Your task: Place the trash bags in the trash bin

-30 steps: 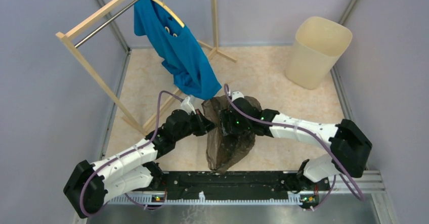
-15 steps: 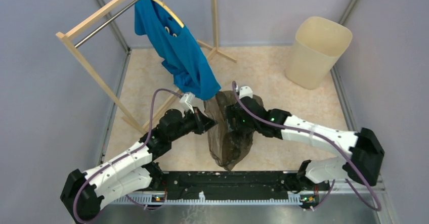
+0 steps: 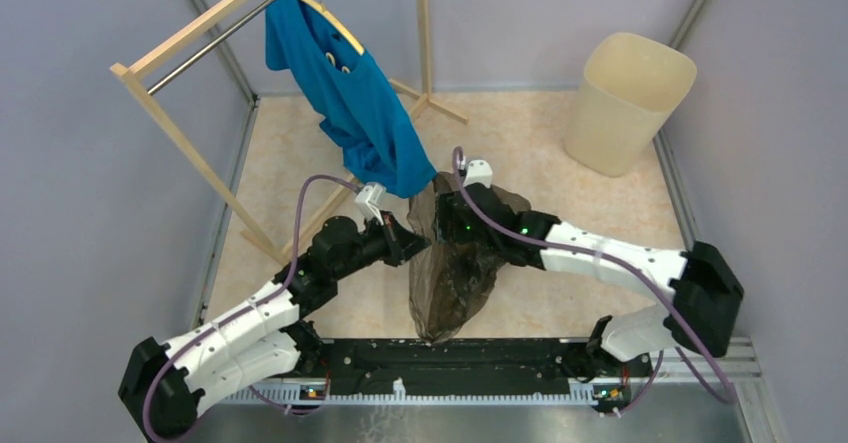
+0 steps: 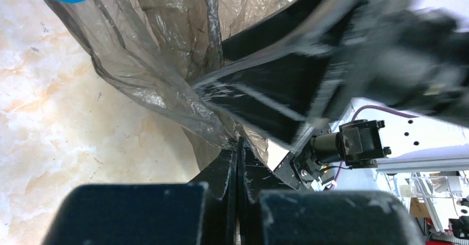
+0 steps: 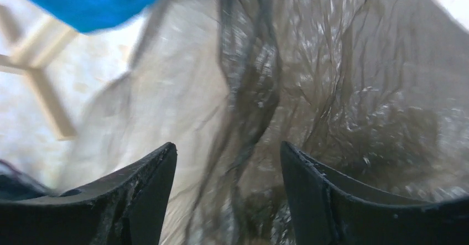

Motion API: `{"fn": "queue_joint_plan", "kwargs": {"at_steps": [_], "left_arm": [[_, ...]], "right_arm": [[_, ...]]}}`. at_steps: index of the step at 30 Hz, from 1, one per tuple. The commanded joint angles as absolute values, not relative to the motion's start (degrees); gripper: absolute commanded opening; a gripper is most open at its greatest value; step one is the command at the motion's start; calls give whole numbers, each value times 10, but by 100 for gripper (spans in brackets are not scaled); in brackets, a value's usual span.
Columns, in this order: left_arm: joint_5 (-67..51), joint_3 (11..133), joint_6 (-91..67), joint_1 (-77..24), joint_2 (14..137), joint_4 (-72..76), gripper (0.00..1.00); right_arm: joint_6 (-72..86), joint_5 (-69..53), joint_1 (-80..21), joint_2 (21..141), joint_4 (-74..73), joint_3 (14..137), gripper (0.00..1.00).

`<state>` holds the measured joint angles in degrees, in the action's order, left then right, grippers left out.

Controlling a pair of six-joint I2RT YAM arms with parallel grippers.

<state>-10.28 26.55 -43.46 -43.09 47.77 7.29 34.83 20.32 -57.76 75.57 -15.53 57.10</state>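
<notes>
Left jaws pinching trash bag (image 3: 452, 275) edge, right jaws spread, bin (image 3: 612, 123) apart

We see a wooden rack (image 3: 190, 138) at the far left. Its metal rod (image 3: 225, 35) carries a hanger (image 3: 335, 21), from which a blue shirt (image 3: 362, 113) droops towards the middle. Beneath lies a beige marbled tabletop (image 3: 530, 148), and grey walls (image 3: 80, 223) stand on three sides.

The worktop (image 3: 560, 153), a pale cream surface with peach marbling, carries a tall cream-beige plastic bin (image 3: 628, 103) standing upright in its far right corner. A light wooden clothes rack (image 3: 190, 151) stands with its feet on the left half, well apart from the bin.
</notes>
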Motion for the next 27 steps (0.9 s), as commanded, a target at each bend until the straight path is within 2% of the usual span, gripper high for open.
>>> {"fn": "queue_joint_plan", "kwargs": {"at_steps": [1, 5, 7, 9, 11, 14, 16, 19, 22, 27], "left_arm": [[-104, 281, -426, -430, 452, 89, 0], [-93, 281, -427, -430, 441, 70, 0], [-73, 289, -420, -430, 444, 68, 0], [-52, 313, -408, -429, 459, 78, 0], [-44, 377, -372, -429, 497, 73, 0], [-78, 554, -304, -429, 604, 20, 0], [-150, 690, -275, -431, 651, -18, 0], [-224, 753, -262, -446, 659, 26, 0], [-175, 701, -250, -461, 613, 69, 0], [-14, 497, -270, -461, 561, 55, 0]], "right_arm": [[367, 230, -584, 806, -135, 567, 63], [358, 227, -584, 775, -130, 543, 13], [332, 256, -576, 735, -157, 544, 1], [293, 246, -527, 692, -187, 553, 0], [246, 180, -430, 654, -215, 582, 0], [167, 126, -306, 631, -301, 743, 0], [120, 134, -299, 634, -376, 895, 0], [119, 17, -300, 607, -408, 1023, 0], [137, -68, -300, 522, -323, 939, 0], [199, -32, -299, 397, -244, 587, 0]]}}
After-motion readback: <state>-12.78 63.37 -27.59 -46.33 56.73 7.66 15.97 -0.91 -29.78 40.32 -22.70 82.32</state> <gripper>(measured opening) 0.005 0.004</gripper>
